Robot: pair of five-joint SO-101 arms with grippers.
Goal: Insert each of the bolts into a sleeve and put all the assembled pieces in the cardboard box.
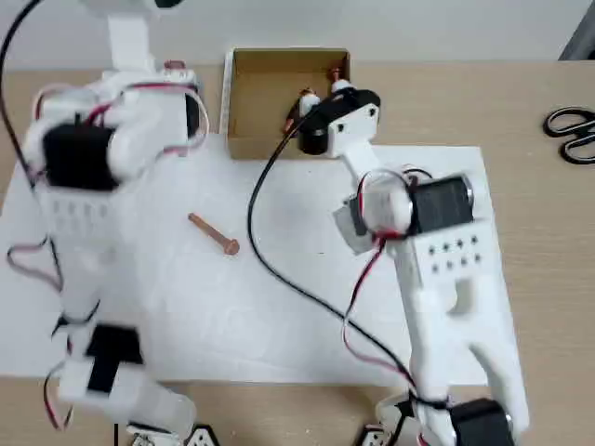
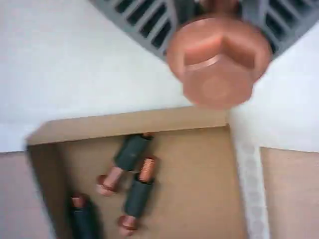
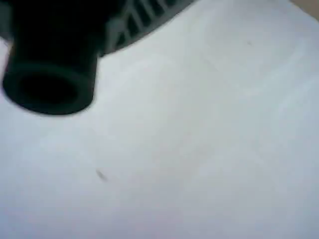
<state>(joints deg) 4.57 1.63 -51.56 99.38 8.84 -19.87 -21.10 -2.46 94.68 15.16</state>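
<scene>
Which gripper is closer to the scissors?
Right. The right gripper hangs over the white sheet, on the scissors' side of the table; the left gripper is over the opposite side, farther away.

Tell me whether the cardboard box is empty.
Not empty. The cardboard box holds three sleeved bolts lying on its floor, seen from the left wrist view.

Black-handled scissors (image 1: 572,133) on the wooden table (image 1: 535,93), near a white sheet (image 1: 186,307)
</scene>
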